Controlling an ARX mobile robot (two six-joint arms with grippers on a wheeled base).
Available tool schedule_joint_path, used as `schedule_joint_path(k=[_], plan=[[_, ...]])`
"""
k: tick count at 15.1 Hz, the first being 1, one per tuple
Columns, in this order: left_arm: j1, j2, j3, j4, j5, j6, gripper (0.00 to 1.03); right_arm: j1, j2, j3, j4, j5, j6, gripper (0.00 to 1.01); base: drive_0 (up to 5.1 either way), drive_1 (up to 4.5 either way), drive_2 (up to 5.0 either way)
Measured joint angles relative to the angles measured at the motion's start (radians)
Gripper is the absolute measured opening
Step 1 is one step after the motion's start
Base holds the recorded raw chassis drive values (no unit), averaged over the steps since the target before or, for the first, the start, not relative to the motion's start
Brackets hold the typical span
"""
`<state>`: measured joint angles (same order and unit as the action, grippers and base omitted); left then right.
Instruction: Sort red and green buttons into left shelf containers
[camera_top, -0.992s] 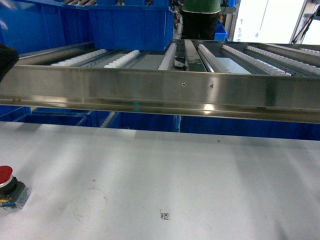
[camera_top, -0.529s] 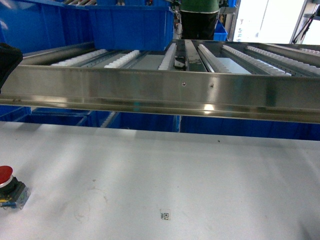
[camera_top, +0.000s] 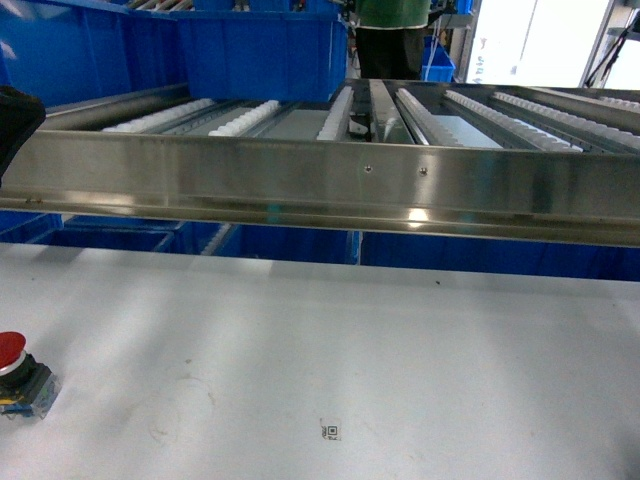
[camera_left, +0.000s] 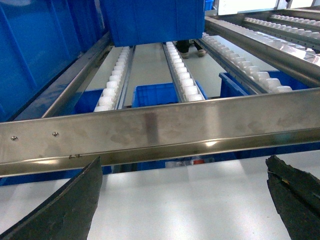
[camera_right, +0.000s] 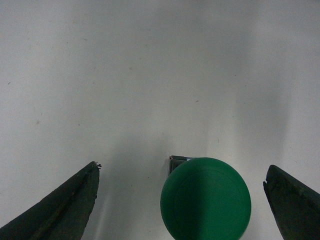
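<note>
Over the last second nothing on your table moved: red button (camera_top: 14, 372) lay unpicked near left, right gripper (camera_right: 182, 200) spread wide around green button (camera_right: 205, 199), left gripper (camera_left: 185, 200) wide, empty.

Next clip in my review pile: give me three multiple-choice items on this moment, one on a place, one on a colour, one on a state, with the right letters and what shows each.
1. Where does the red mushroom-cap push-button on its black body sit on the white tabletop in the head view?
A. near the left edge
B. dead centre
C. on the steel roller shelf

2. What colour is the round button cap between the right gripper's fingers in the right wrist view?
A. red
B. yellow
C. green

3. How do the left gripper's jaws stand?
A. shut on a button
B. spread apart, nothing between them
C. shut on a bin rim

Answers:
1 A: the red push-button stands at the far left of the white tabletop.
2 C: the green cap lies between the right gripper fingers, untouched.
3 B: the left gripper fingers stand wide apart, with only tabletop and the steel shelf rail beyond.
</note>
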<state>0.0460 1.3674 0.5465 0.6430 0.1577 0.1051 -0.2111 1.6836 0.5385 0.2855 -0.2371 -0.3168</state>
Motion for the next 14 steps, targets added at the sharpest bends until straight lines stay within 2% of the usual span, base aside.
schedule_joint_path(k=[2, 6, 8, 11, 12, 14], plan=[[0.0, 0.0, 0.0, 0.0, 0.0, 0.0, 0.98, -0.001, 0.039, 0.002, 0.029, 0.009, -0.03, 0.98, 0.0, 0.0, 0.0], [0.0, 0.0, 0.0, 0.0, 0.0, 0.0, 0.98, -0.034, 0.119, 0.017, 0.065, 0.018, -0.059, 0.98, 0.0, 0.0, 0.0], [0.0, 0.0, 0.0, 0.0, 0.0, 0.0, 0.98, -0.047, 0.14, 0.019, 0.085, 0.01, -0.062, 0.98, 0.0, 0.0, 0.0], [0.0, 0.0, 0.0, 0.0, 0.0, 0.0, 0.98, -0.042, 0.153, 0.022, 0.115, -0.02, -0.041, 0.98, 0.0, 0.0, 0.0], [0.0, 0.0, 0.0, 0.0, 0.0, 0.0, 0.98, -0.032, 0.157, 0.021, 0.117, -0.022, -0.033, 0.94, 0.0, 0.0, 0.0], [0.0, 0.0, 0.0, 0.0, 0.0, 0.0, 0.98, -0.017, 0.167, 0.008, 0.132, -0.022, -0.016, 0.71, 0.0, 0.0, 0.0]])
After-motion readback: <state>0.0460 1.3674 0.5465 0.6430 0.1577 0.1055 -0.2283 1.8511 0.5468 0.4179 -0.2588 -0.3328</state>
